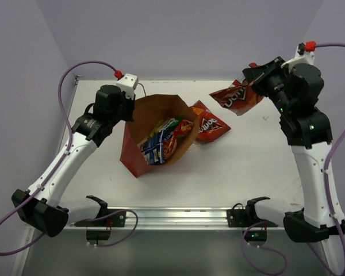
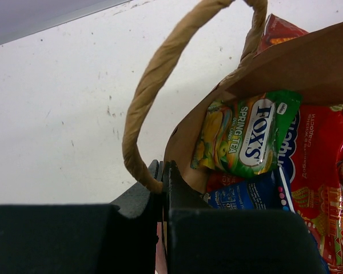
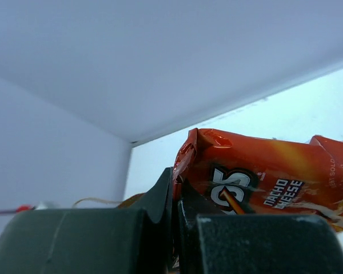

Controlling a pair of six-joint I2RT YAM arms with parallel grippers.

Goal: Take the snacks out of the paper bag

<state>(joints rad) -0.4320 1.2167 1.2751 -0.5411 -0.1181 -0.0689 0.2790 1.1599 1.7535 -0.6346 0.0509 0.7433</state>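
The red-brown paper bag (image 1: pixel 152 112) lies open on the table's left half, brown inside showing. My left gripper (image 1: pixel 128 109) is shut on its rim by the tan cord handle (image 2: pixel 151 85). Inside are a green-yellow Fox's bag (image 2: pixel 248 134), a blue-white bag (image 2: pixel 246 194) and a red bag (image 2: pixel 320 171). A second red Doritos bag (image 1: pixel 210 123) lies on the table just right of the paper bag. My right gripper (image 1: pixel 250 80) is shut on the edge of a red-orange Doritos bag (image 1: pixel 236 98), held above the table at the back right; it also shows in the right wrist view (image 3: pixel 263 177).
The white table (image 1: pixel 241 167) ends at a metal rail (image 1: pixel 172 215) in front. Purple-grey walls (image 1: pixel 178 34) close the back and sides. Purple cables (image 1: pixel 75 75) loop off both arms.
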